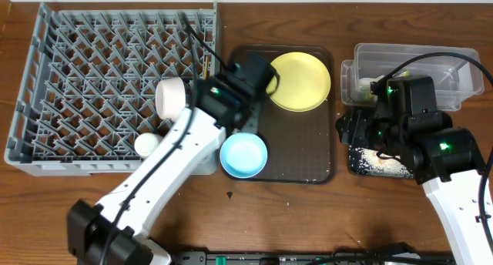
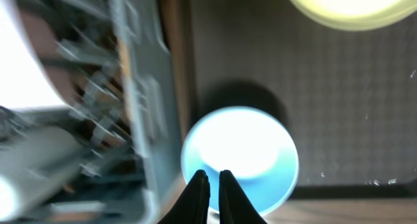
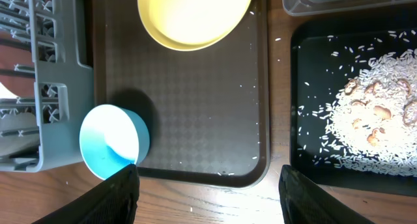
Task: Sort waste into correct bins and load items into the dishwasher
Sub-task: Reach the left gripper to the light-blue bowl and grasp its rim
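The left gripper (image 2: 214,180) has its jaws pinched almost together on nothing, and the blue bowl (image 2: 240,157) lies straight ahead of the tips, upright at the near corner of the brown tray (image 1: 300,142), just beside the rack (image 1: 100,80). The bowl is round, so no axis matters; the jaws would likely have to part and straddle its rim. The right gripper (image 3: 212,185), spread wide and empty by the black tray (image 3: 313,68), is farther off.
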`<state>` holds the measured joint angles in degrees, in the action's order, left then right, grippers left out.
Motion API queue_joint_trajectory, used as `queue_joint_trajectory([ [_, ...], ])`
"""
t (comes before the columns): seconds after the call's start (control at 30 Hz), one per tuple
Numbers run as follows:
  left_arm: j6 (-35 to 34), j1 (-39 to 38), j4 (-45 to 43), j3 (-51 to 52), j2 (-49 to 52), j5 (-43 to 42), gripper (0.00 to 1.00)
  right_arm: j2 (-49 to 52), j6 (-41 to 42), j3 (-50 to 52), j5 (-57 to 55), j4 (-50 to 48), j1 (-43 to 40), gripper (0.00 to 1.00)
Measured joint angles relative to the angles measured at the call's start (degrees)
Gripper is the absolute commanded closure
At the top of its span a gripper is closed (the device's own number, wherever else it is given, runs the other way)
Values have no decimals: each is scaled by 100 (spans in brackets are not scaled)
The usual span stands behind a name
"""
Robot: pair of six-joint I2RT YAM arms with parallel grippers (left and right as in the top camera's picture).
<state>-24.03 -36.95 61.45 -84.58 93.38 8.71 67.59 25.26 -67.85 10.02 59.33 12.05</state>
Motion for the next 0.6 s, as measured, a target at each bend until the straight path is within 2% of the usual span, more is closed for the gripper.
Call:
queue_joint_trajectory([
  [0.13,-570,-262,-264,765,289,31,92,0,0,0,2,13,0,34],
  [0.23,-787,-284,-1176,1425,562,-216,92,0,0,0,2,17,0,34],
  [0.43,-636,-282,-3300,2229,763,-1567,92,0,0,0,4,22,0,34],
  [0.6,-479,-433,-3952,2328,925,-2269,92,0,0,0,4,17,0,34],
])
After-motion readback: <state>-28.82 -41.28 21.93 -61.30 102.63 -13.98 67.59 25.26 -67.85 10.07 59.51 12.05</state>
